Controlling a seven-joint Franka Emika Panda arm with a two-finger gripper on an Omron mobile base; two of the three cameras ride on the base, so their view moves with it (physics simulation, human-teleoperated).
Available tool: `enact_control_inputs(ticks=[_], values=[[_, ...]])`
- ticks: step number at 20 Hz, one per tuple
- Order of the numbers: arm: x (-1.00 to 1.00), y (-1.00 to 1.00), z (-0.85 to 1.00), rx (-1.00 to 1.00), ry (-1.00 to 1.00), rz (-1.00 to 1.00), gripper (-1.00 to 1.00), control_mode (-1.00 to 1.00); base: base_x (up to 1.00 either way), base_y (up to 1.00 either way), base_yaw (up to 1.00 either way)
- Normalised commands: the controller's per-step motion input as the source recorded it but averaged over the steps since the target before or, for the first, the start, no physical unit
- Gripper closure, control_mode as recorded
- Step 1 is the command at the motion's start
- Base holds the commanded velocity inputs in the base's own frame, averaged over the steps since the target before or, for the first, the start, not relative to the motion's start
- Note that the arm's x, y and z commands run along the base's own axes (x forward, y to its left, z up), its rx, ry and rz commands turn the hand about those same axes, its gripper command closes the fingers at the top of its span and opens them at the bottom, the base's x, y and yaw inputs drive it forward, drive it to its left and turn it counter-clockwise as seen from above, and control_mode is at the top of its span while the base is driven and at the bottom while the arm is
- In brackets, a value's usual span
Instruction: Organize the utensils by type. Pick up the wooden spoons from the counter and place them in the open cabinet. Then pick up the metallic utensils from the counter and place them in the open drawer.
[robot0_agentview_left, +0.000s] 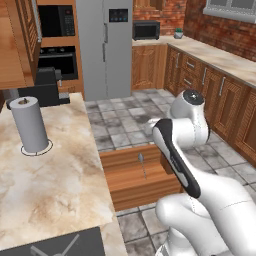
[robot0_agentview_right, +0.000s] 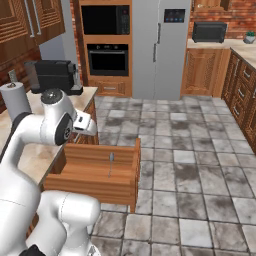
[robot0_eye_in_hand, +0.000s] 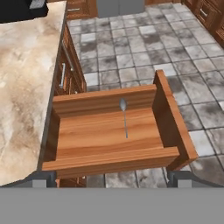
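Claw (robot0_eye_in_hand: 112, 177): wide open, holding nothing, up above the drawer.
Drawer (robot0_eye_in_hand: 168, 113): pulled out from under the counter (robot0_eye_in_hand: 22, 87).
Metal spoon (robot0_eye_in_hand: 124, 117): leans inside the drawer, bowl up against the far side wall.
Paper towel roll (robot0_agentview_left: 29, 124): stands up on the counter.

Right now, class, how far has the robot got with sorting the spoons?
Done: one metal spoon lies in the open drawer. In hand: nothing; the gripper hangs open above the drawer. Left: unclear; the visible stretch of counter shows a paper towel roll, no spoons.
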Motion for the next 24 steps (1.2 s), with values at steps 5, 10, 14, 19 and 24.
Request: enact_control_inputs(ticks=[5, 10, 14, 19, 24], values=[[-0.17, 0.00, 0.22, 0.00, 0.00, 0.00, -1.00, -1.00, 0.00, 0.00, 0.00], [-0.03, 0.00, 0.03, 0.00, 0.05, 0.00, -1.00, -1.00, 0.00, 0.00, 0.00], [0.00, 0.00, 0.00, 0.00, 0.00, 0.00, -1.00, -1.00, 0.00, 0.00, 0.00], [0.00, 0.00, 0.00, 0.00, 0.00, 0.00, -1.00, -1.00, 0.00, 0.00, 0.00], [0.00, 0.00, 0.00, 0.00, 0.00, 0.00, -1.00, 1.00, -0.03, -0.09, 0.03]])
